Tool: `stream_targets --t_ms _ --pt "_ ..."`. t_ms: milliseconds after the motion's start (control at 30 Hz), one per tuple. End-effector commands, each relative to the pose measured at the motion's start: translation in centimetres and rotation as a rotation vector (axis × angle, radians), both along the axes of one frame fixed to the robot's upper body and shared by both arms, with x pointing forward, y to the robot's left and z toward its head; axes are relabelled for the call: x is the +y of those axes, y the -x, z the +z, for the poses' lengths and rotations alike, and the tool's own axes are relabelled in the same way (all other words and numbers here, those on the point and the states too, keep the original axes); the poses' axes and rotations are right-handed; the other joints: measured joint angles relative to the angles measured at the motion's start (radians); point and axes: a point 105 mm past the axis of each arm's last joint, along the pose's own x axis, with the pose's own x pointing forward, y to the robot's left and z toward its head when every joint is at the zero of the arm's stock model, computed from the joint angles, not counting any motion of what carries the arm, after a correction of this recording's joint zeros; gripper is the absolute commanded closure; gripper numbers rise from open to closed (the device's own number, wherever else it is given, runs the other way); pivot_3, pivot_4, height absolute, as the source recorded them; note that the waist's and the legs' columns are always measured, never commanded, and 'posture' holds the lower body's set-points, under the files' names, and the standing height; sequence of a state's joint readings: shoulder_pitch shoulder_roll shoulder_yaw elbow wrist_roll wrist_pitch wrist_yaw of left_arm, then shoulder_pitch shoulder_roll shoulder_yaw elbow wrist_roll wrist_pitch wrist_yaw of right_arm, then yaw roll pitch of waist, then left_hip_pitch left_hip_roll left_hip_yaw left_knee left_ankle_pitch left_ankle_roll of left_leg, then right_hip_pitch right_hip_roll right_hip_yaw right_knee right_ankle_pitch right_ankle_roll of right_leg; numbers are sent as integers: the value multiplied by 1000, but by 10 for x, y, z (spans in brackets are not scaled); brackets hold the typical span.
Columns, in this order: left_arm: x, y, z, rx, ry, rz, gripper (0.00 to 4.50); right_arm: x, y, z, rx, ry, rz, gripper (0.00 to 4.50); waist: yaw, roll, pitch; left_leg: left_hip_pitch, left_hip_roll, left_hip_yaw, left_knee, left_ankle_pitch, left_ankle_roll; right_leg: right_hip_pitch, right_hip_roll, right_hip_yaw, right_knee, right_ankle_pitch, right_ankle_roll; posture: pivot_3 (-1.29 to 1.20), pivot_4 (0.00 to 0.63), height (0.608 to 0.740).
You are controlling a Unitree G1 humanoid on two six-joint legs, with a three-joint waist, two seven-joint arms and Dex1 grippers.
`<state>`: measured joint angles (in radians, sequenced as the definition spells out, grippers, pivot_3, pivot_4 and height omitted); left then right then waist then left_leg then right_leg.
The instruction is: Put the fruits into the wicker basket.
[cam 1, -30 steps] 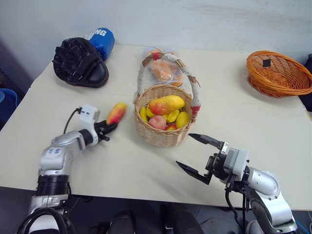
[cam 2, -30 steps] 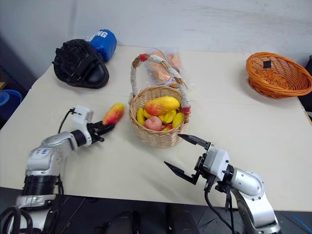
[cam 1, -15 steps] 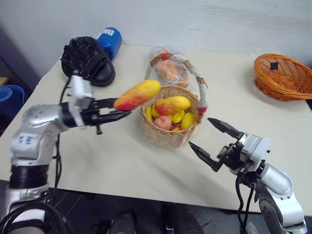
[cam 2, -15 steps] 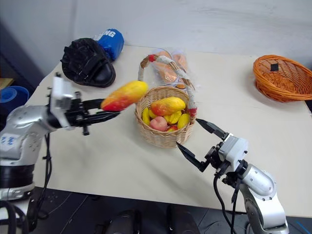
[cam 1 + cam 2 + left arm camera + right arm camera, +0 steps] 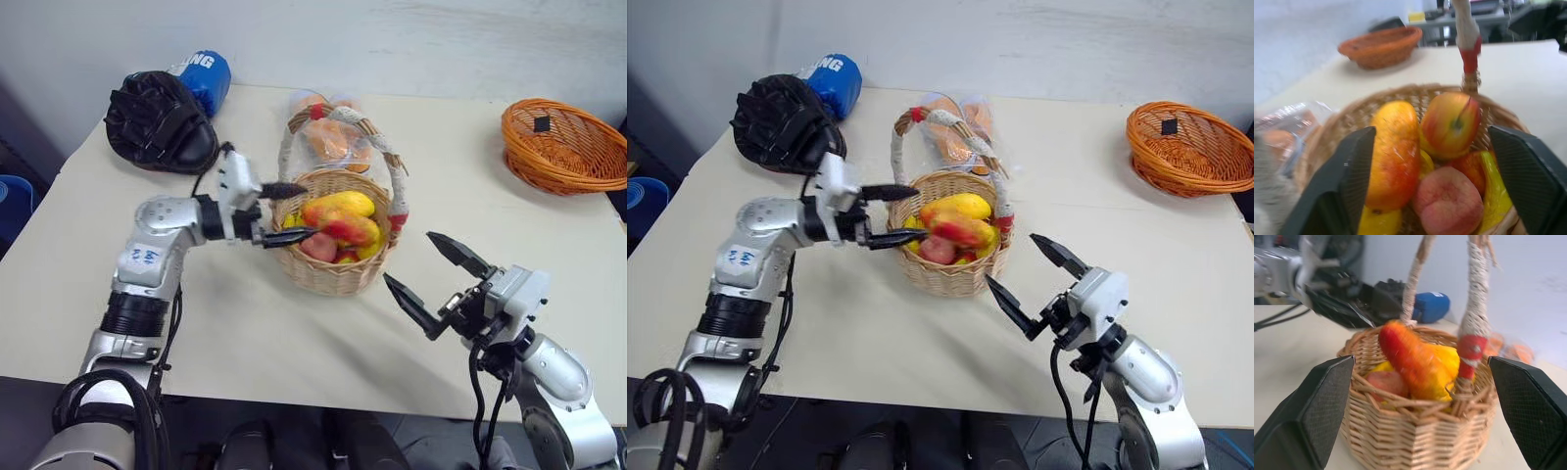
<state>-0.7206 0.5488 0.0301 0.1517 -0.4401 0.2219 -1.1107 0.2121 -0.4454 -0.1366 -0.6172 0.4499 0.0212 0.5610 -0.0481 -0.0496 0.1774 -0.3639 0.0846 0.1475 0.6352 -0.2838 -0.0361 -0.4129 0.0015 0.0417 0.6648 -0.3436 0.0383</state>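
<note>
Since a second ago the left end effector (image 5: 284,212) has swung from beside the wicker basket (image 5: 333,269) up to its near rim, carrying a mango, and its fingers have spread wide; the mango (image 5: 351,230) now lies on the pile inside, free of the fingers. The right end effector (image 5: 431,279), also spread wide and holding nothing, hovers just beside the basket on the side facing the orange basket (image 5: 563,147).

The second mango (image 5: 338,206) and the peach (image 5: 318,247) sit in the basket too, among small yellow fruits.

Risk, as I judge it: the dropped mango rests high on the heap and could roll over the rim; the left fingers, still at the rim, might also catch the weave or the handle (image 5: 392,166) while pulling away and tip the basket.

The dropped mango's long axis runs roughly across the basket, redder end toward the left end effector.
</note>
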Motion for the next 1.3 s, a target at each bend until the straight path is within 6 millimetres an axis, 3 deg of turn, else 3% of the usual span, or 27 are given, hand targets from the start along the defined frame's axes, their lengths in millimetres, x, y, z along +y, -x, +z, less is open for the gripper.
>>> stream_targets --t_ms 33,200,267,367,433,567,633,867,967,1100,1233,1300 --pt "49 18 8 -10 24 57 6 -23 9 -3 -7 13 -77 0 -9 1 0 0 0 0 0 0 0 0 0 0 0 0 0 0 150 740" --pt "101 46 9 58 21 173 6 -43 13 0 15 29 -104 0 -12 1 1 3 0 0 -1 0 0 1 0 1 2 0 0 0 150 740" --pt "111 55 7 93 24 190 6 -46 11 5 12 30 -96 0 -11 1 1 4 0 0 -1 0 1 2 -2 1 2 0 0 0 150 740" --pt "117 66 0 134 67 187 6 -27 -2 17 77 -13 64 0 -9 2 1 7 -2 -1 -2 -1 4 6 -4 0 2 0 -1 0 150 740" --pt "119 69 -8 172 84 189 6 -10 -15 29 104 10 174 0 -14 3 2 10 -4 1 -2 -2 8 8 -7 0 2 0 -1 0 150 740" --pt "114 73 -17 189 76 168 6 4 -35 44 116 17 230 0 -11 2 1 9 -3 -2 -5 -1 8 6 -6 -2 1 0 -2 0 150 740" --pt "106 74 -18 184 84 150 6 7 -57 43 156 60 170 0 -11 3 2 7 -3 -2 -6 -2 7 4 -5 -2 1 -1 -3 0 150 740" --pt "83 77 -15 165 98 89 6 25 -88 41 191 98 182 0 -9 3 2 -6 -3 -3 -3 -1 4 -4 -6 -4 -3 -1 -1 0 150 740" --pt "78 76 -12 159 102 73 0 30 -90 43 174 95 221 599 -9 3 2 -7 -3 -2 -2 -2 4 -4 -6 -4 -4 -1 0 0 150 740" --pt "72 76 -11 160 105 55 0 38 -79 45 167 91 322 1755 -10 3 2 -7 -3 -2 -2 -2 4 -4 -6 -4 -3 -1 0 0 150 740" --pt "65 74 -11 170 125 34 0 36 -73 43 145 92 328 3198 -12 3 2 -6 -3 -2 0 -2 4 -4 -6 -4 -1 -1 0 0 150 740" --pt "61 73 -6 167 153 18 0 31 -70 54 87 27 303 3896 -10 3 2 -6 -3 -3 0 -2 4 -3 -6 -4 -1 -1 0 0 150 740"
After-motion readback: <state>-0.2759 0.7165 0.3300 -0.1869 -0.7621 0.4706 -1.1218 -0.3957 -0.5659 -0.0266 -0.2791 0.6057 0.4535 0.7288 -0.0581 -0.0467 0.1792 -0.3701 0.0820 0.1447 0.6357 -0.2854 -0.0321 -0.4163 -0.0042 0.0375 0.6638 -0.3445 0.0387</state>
